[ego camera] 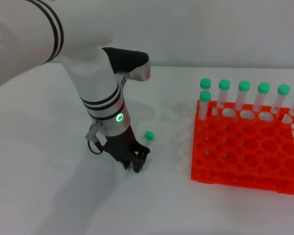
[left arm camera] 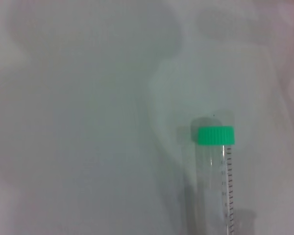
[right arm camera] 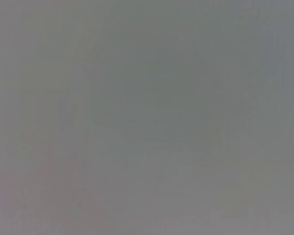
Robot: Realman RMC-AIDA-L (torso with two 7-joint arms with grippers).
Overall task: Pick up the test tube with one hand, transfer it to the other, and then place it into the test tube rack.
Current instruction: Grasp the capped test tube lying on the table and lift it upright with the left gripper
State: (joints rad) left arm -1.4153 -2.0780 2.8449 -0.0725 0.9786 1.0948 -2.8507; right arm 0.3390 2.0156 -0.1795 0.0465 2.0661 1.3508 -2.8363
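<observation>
The test tube lies flat on the white table; in the head view its green cap (ego camera: 148, 135) shows just beyond my left gripper (ego camera: 136, 164), and its clear body runs from the cap towards the gripper and under it. The left wrist view shows the cap and the graduated clear tube (left arm camera: 216, 181) on the table. The left gripper is down at table height over the tube's lower end, on a silver-white wrist with a green ring light (ego camera: 119, 117). The orange test tube rack (ego camera: 245, 156) stands to the right, apart from the gripper. The right gripper is out of view.
Several other green-capped tubes (ego camera: 243, 95) stand upright along the rack's back row and left corner. The rack's front holes are open. The right wrist view shows only a plain grey surface. White table lies between the gripper and the rack.
</observation>
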